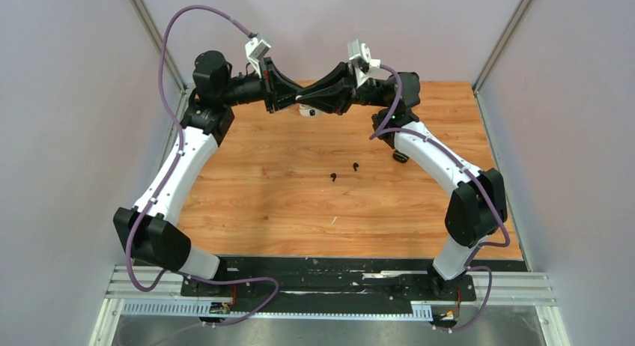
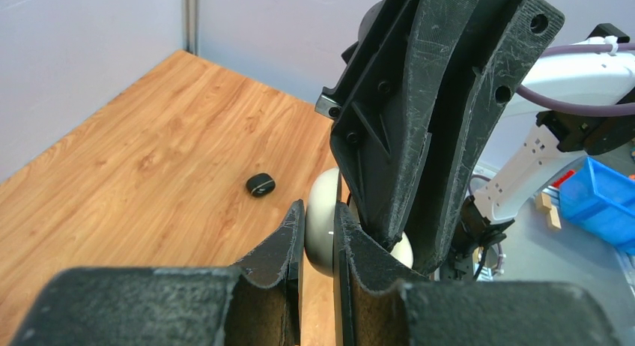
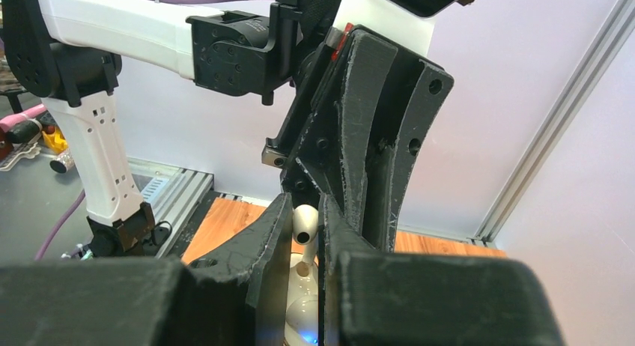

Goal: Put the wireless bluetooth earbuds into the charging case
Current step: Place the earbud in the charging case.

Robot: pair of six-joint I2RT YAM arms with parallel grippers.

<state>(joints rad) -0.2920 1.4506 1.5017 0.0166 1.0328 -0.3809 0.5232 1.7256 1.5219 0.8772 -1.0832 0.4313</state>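
The fingers of the left gripper (image 2: 318,220) filled the foreground of its wrist view, clamped on the open lid of the white charging case (image 2: 323,192) and holding it in the air above the far middle of the table (image 1: 262,204). The right gripper (image 3: 303,211) met it from the opposite side, its fingers drawn close and apparently pinching a white earbud (image 3: 304,220) just above the case, stem pointing down.

Two black earbuds (image 1: 333,177) lay well apart from the grippers on the open wood. A small black rounded object (image 2: 260,184), perhaps a second case, sat nearer the right arm.

The risk was in the pressing. The case was held only by its open lid, so a push off-centre could roll it in the left fingers or lever it out. The tiny bud could twist in its pinch, miss its socket and drop. The fingertips were also crowded enough to knock together.
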